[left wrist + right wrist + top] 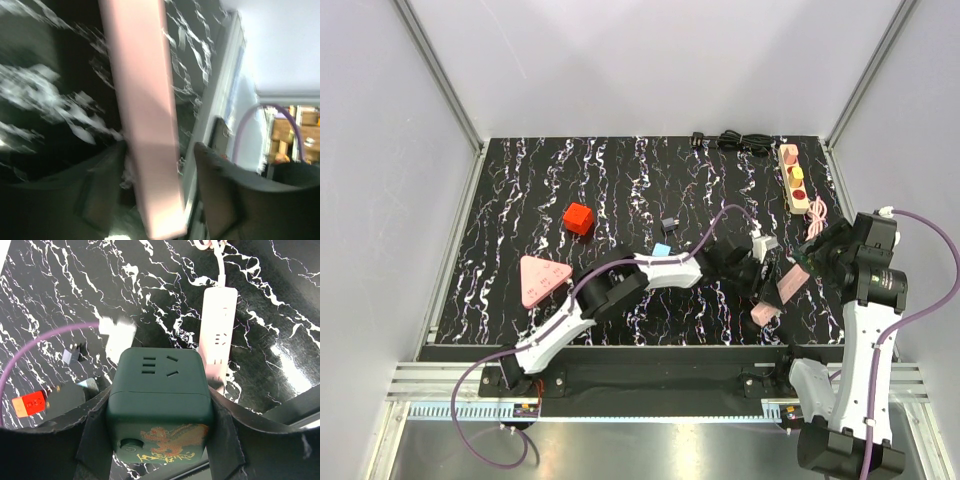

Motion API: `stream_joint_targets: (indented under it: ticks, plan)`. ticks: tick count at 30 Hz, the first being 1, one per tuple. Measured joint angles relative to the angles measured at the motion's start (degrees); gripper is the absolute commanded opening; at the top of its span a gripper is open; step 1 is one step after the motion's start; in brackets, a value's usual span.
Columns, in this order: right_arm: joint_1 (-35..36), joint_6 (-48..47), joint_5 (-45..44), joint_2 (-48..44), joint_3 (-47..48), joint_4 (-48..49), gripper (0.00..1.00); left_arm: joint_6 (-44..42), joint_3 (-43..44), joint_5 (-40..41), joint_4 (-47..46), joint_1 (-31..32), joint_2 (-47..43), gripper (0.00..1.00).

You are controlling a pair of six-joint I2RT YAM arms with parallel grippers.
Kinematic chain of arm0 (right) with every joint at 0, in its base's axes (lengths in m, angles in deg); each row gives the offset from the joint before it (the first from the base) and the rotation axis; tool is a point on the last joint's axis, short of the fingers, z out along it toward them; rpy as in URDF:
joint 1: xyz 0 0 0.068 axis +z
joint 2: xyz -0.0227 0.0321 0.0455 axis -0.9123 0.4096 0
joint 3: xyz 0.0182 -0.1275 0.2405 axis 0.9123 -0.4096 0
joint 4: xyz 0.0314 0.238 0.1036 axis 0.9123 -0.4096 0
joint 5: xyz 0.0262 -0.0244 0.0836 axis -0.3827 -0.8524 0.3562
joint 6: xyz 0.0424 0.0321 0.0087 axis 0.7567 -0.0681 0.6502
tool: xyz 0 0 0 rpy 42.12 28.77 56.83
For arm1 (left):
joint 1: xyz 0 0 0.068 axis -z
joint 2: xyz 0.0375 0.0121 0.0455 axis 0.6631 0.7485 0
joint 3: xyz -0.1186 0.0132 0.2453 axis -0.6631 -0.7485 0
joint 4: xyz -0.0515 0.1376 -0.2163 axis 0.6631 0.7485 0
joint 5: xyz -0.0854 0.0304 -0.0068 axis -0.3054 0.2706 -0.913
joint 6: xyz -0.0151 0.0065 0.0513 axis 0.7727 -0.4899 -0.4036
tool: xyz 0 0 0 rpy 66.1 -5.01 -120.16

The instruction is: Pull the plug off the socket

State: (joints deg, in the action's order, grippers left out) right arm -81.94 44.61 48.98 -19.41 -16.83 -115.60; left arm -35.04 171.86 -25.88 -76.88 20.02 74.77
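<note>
At hand: right gripper [160, 407] clamps a green cube [159, 375] by two sides, slotted face toward the camera, every visible slot empty. The left arm's white wrist camera (blurred) sits just beyond the cube at 11 o'clock, apart from the slots. The left gripper [160, 147] stands open, fingers [235, 200] astride the pink bar [142, 75] with a gap showing on one side; it grips nothing. Judgement: on the cube the pull itself looks done, and the step in hand is letting go of the pink bar. The next move calls for the left gripper to lift straight clear of the bar without dragging it, and for the right to set the cube down flat. Caveat: the beige strip [794, 180], a socket with round coloured outlets, lies at the table's far right, about 12 o'clock from the right gripper in the top view, well apart from both grippers. Whether anything is seated in it is too small to tell. If that strip is meant, a reach to it comes first.
</note>
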Motion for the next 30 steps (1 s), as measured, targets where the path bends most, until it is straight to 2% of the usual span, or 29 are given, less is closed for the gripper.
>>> stream_joint_targets:
  ticks: [8,9,16,19,22,25,30]
  plan:
    - [0.00,-1.57,1.36,1.70,0.02,0.07,0.00,-0.92,-15.08,1.60,1.53,-1.40,-12.70,0.84]
    - [0.00,-1.73,1.75,1.86,-0.02,0.13,0.00,-0.94,-16.92,1.92,2.01,-2.16,-14.80,0.89]
    - [1.16,-1.86,9.51,5.77,-3.45,6.88,0.00,-1.92,-34.27,9.46,2.03,-7.21,-36.22,0.92]
    - [8.35,-0.61,9.16,11.19,-4.52,10.71,0.00,-3.13,-40.09,14.58,3.72,-7.21,-46.45,0.97]
    - [21.94,1.57,6.64,18.47,-4.11,15.91,0.00,-4.02,-46.21,20.20,6.40,-6.78,-57.00,0.99]
    - [31.45,3.89,5.42,25.81,-2.23,20.50,0.00,-4.35,-52.85,24.85,9.38,-7.21,-67.45,0.99]
    - [40.44,6.27,3.82,39.63,4.74,28.26,0.00,-3.19,-66.20,28.65,15.04,-13.57,-88.85,0.99]
